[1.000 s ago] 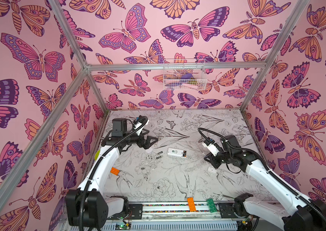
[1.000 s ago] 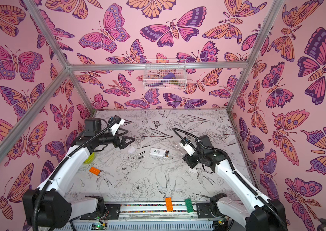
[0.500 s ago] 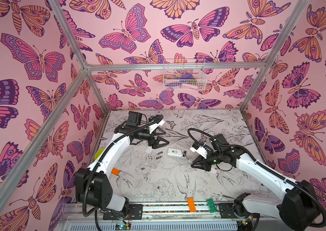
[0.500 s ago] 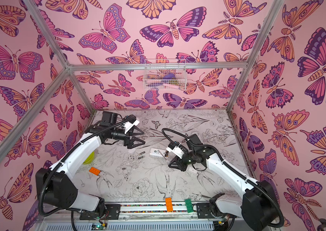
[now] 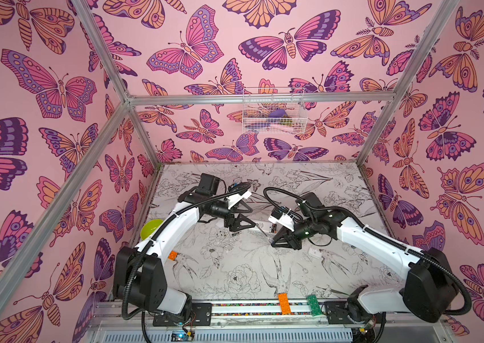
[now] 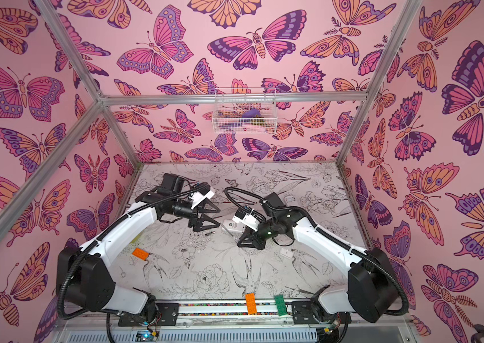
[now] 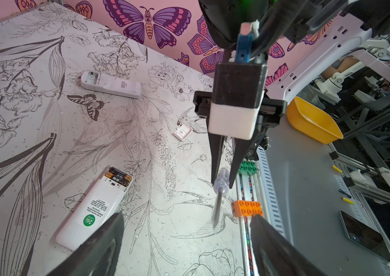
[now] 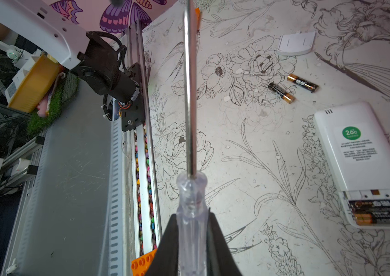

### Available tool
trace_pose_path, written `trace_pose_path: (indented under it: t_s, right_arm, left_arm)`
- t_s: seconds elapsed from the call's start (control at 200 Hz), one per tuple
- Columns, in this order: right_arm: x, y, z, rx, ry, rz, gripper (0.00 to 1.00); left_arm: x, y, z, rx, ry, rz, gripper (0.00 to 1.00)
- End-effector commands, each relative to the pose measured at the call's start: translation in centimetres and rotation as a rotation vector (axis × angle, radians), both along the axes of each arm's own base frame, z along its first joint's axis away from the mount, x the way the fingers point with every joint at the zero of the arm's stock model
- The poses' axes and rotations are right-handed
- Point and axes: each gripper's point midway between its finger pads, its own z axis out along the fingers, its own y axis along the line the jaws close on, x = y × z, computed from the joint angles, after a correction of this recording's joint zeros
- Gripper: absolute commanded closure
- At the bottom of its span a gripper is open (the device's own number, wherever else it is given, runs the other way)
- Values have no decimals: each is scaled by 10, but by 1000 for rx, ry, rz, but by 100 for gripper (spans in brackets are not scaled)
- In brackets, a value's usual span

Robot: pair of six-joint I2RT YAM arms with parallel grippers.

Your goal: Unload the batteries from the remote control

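A white remote control [image 7: 88,210] lies back-up on the table, its compartment uncovered and two black-and-gold batteries [image 7: 118,176] inside. In the right wrist view the same batteries [image 8: 380,210] fill the end of the remote control [image 8: 361,153], and two loose batteries [image 8: 281,92] lie apart on the table. My right gripper [image 8: 191,239] is shut on a clear-handled screwdriver [image 8: 191,203], hovering beside the remote [image 6: 233,225]. My left gripper [image 7: 186,239] is open and empty, well above the table and facing the screwdriver's tip. In a top view both grippers [image 5: 252,218] [image 5: 273,242] meet at the table's middle.
A second white remote [image 7: 110,84] with an empty compartment lies farther off. A loose battery cover [image 7: 182,130] and another cover [image 8: 297,44] rest on the table. A green bowl [image 5: 150,228] and an orange brick [image 5: 172,255] sit left; orange [image 5: 284,303] and green [image 5: 313,303] bricks sit on the front rail.
Both arms have swung in from the sides to the table's middle. The right gripper brought the screwdriver next to the remote, and the left gripper's jaws have narrowed somewhat.
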Motion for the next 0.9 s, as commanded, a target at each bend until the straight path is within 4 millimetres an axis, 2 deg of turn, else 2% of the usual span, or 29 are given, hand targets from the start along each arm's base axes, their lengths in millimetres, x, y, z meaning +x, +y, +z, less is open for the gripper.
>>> trace_pose_path:
  t_s: [0.0, 0.145, 0.331, 0.406, 0.601, 0.756, 0.892]
  right_arm:
    - [2, 10, 12, 47, -30, 44, 98]
    - [8, 15, 13, 65, -37, 36, 98]
    - [14, 18, 6, 43, -36, 37, 98]
    - [15, 19, 6, 44, -34, 39, 98]
    - [17, 20, 9, 49, -42, 28, 98]
    - [19, 19, 12, 53, -77, 16, 92]
    - [21, 15, 15, 47, -116, -13, 73]
  left_arm:
    - [-15, -2, 6, -53, -5, -48, 26]
    - [-21, -3, 4, -75, 16, -58, 46]
    - [-21, -7, 3, -86, 28, -65, 58]
    - [-21, -9, 7, -93, 31, -69, 74]
    - [-25, -9, 2, -80, 30, -63, 100]
    - [-26, -5, -2, -82, 27, -51, 100]
    - [-20, -1, 9, -108, 37, -22, 100]
